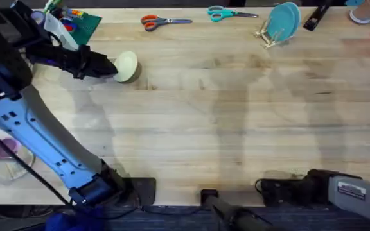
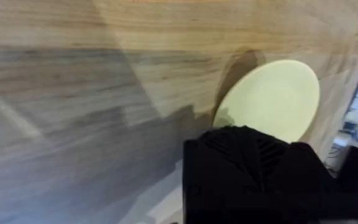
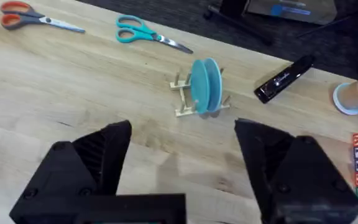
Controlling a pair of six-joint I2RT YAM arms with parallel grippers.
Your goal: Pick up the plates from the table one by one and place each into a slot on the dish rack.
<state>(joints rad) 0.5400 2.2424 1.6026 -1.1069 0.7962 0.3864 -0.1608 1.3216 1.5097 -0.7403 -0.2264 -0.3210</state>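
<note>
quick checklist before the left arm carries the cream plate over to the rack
1. Left gripper shut on the cream-yellow plate: ok, fingers at its edge.
2. Plate lifted off the table: cannot tell.
3. Dish rack upright: ok.
4. Free slot in the rack: cannot tell; two teal plates already stand in it.
5. Right gripper out of the way: ok, open near its base.
6. Path along the table: ok, orange scissors and teal scissors lie at the far edge.
</note>
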